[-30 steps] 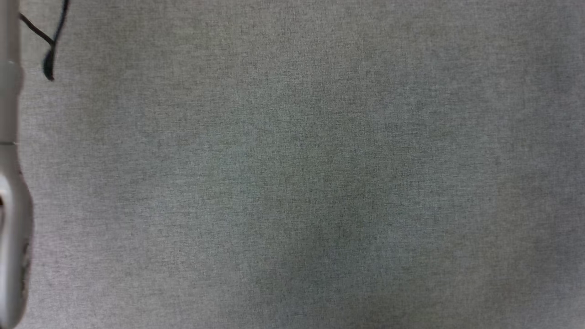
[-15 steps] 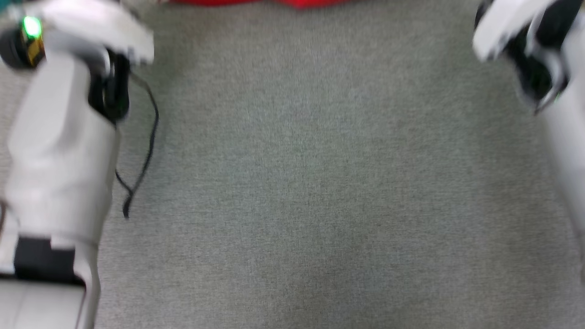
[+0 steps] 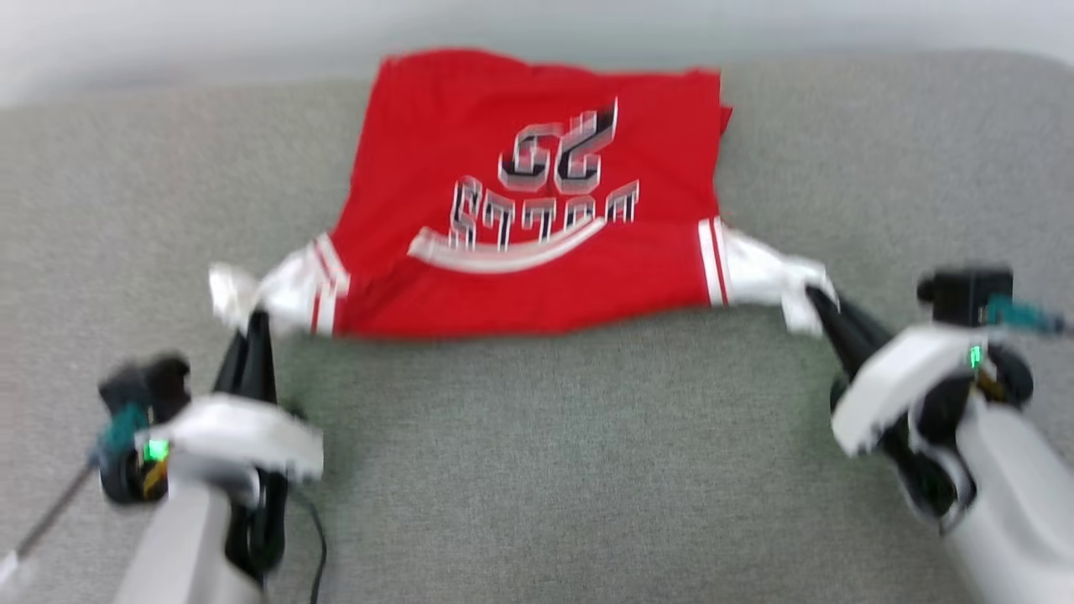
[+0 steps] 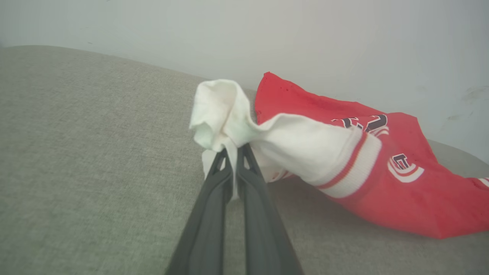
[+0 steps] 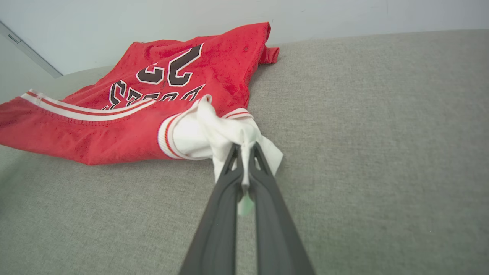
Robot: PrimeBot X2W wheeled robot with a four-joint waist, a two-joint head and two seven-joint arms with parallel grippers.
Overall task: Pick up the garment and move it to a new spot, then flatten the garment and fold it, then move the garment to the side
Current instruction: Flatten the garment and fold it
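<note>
Now, shirt [image 3: 537, 277] stretched between the claws on grey fabric [image 3: 537, 470], print up, left claw [image 3: 256, 323] clenched on one white sleeve [image 4: 305, 149], right claw [image 3: 815, 298] clenched on the other.

Shirt [image 3: 537, 210] lies print-up on padded surface [image 3: 537, 470], between the two pincers. One sleeve [image 3: 289, 289] is pinched at the tips of left pincer [image 3: 252, 323]; shirt body runs right of it and ahead. Opposite sleeve [image 3: 755, 277] is pinched at the tips of right pincer [image 3: 815, 298]; body lies to its left. Wall [image 3: 537, 25] stands behind shirt's far edge.
</note>
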